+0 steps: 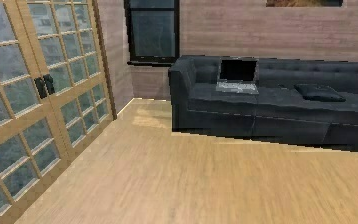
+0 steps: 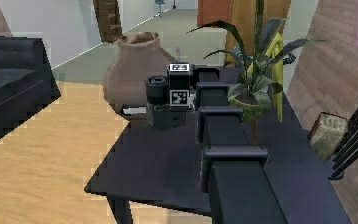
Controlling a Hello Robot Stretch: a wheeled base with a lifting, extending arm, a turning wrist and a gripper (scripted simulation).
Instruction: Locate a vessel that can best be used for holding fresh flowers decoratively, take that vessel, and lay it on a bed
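One round brown vase (image 2: 127,70) is seen standing on a dark table (image 2: 147,170) in the arm side view, near a green plant (image 2: 249,62) in a pot. So the finding part of the job is judged to be done. The arm (image 2: 232,165) is stretched out over the table, and the gripper (image 2: 157,102) is seen right in front of the vase. How wide the gripper is set cannot be told. It also cannot be told if anything is held by it, because the vase sits just behind it on the table. The taking is judged to be not yet done. In the forward view, a dark sofa (image 1: 267,100) with a laptop (image 1: 237,75) on it is seen near glass doors (image 1: 37,90). A bed must be found next, and the vase must be carried there and laid down.
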